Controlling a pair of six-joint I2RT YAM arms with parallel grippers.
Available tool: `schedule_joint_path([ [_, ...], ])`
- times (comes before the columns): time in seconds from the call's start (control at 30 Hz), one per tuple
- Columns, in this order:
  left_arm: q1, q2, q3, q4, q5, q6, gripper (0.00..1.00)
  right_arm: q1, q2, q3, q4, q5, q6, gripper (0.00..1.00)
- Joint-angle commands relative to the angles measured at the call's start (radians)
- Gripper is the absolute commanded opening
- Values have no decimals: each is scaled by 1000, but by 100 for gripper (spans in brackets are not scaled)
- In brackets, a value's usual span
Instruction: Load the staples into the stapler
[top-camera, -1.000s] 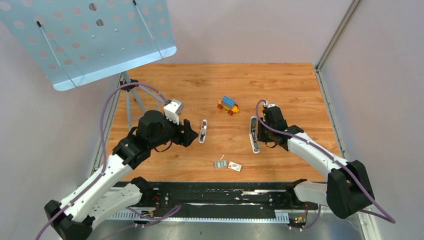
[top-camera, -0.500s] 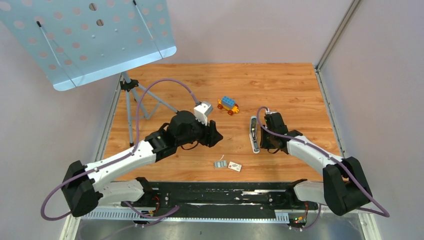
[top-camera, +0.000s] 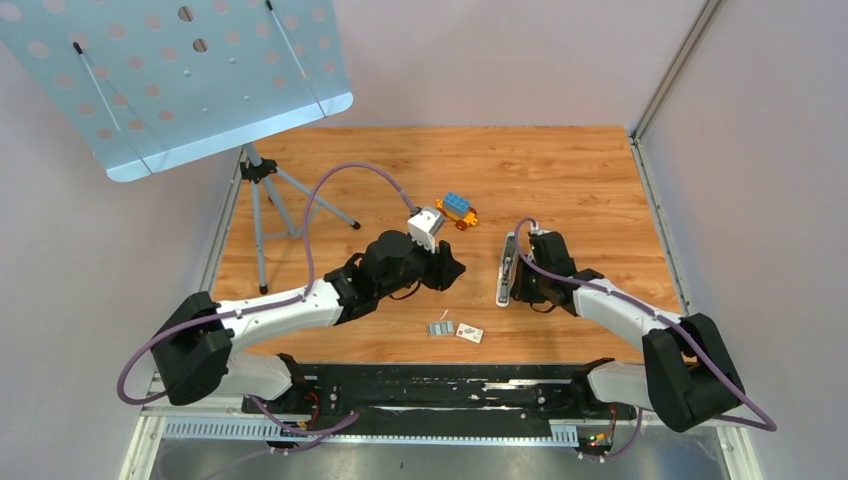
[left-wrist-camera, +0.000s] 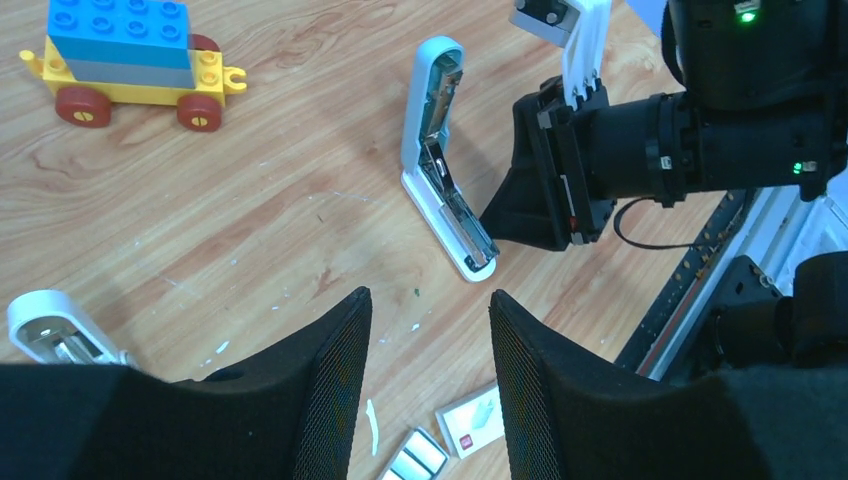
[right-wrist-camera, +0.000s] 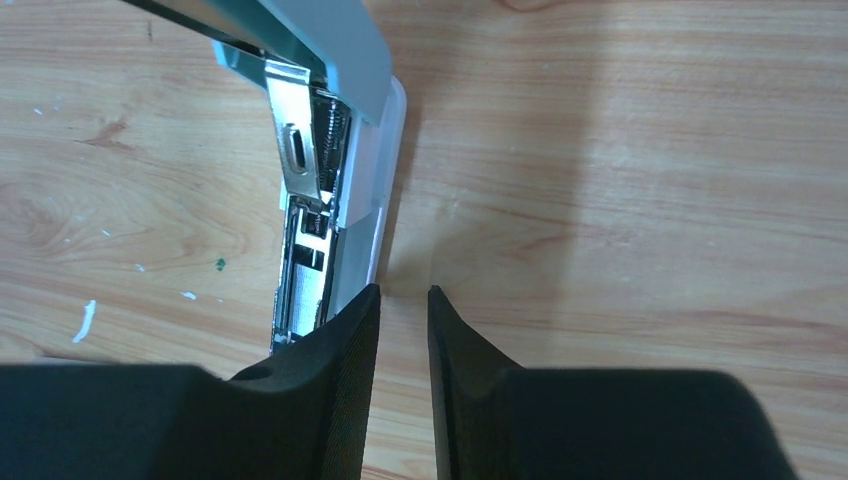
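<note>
Wood-grain tabletop between plain pale walls, perforated blue-grey music stand at far left.

We've got warm orange-brown wood grain across the table, flecked with white scuffs. The toy car: blue brick, grey band, yellow base, red wheels. The stapler is white outside, silver inside. The staples are ribbed grey, the little box white with a red mark, the hole-dotted panel pale blue.

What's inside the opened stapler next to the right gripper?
A bare metal rail and spring show inside the stapler; it looks unloaded. Its near end is in plain view beside the right gripper.
</note>
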Motion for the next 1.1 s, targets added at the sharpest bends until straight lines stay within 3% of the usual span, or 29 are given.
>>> schedule_joint_path([
  [0.0, -13, 65, -37, 164, -17, -18, 50, 1, -6, -51, 51, -71, 68, 27],
  [0.2, -38, 160, -33, 239, -2, -33, 48, 27, 18, -41, 74, -97, 93, 27],
  [0.37, -58, 222, -27, 294, 13, -48, 47, 26, -45, 0, -11, -78, 65, 29],
  [0.63, -86, 332, -9, 371, 27, -84, 45, -45, -204, 104, -98, -61, 7, 46],
  [0.93, -87, 437, 10, 451, 30, -120, 43, -189, -144, 261, -62, -177, -50, 65],
  [1.0, -86, 456, 16, 464, 30, -119, 43, -207, -105, 295, -62, -201, -60, 61],
  [1.07, -86, 473, 21, 469, 50, -118, 43, -223, -65, 326, -61, -231, -67, 51],
])
